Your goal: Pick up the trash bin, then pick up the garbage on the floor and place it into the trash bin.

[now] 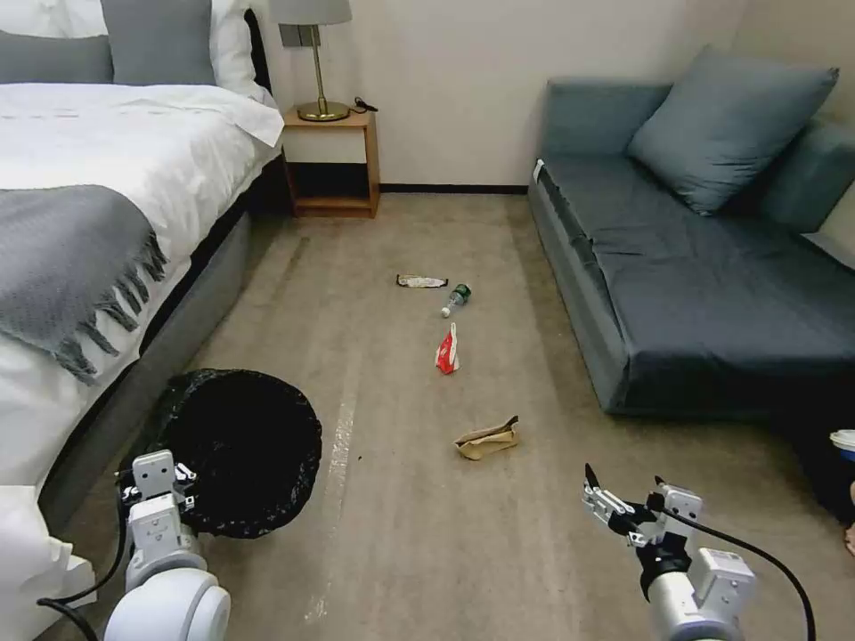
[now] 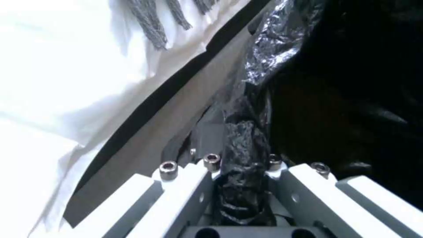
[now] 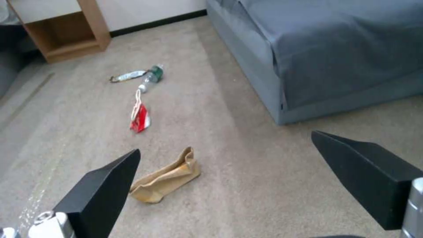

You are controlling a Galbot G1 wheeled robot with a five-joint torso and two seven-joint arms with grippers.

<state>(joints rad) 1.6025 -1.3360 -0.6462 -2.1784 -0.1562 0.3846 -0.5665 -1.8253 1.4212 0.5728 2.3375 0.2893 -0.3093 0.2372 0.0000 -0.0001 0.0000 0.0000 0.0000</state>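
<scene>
Nearest you, your left gripper (image 1: pixel 158 481) pinches the near rim of the trash bin (image 1: pixel 236 450), its fingers pressed onto the folded black bag (image 2: pixel 242 155); the bin sits low beside the bed (image 1: pixel 107 178). Your right gripper (image 1: pixel 623 499) hovers over the carpet (image 1: pixel 401 534) with fingers (image 3: pixel 105 185) spread wide and nothing between them. Just beyond it lies the crumpled brown paper bag (image 1: pixel 487 439), then the red-and-white packet (image 1: pixel 448 350), then the small bottle (image 1: pixel 457 298) and the flat wrapper (image 1: pixel 420 281) side by side, between bed and sofa (image 1: pixel 695 267).
</scene>
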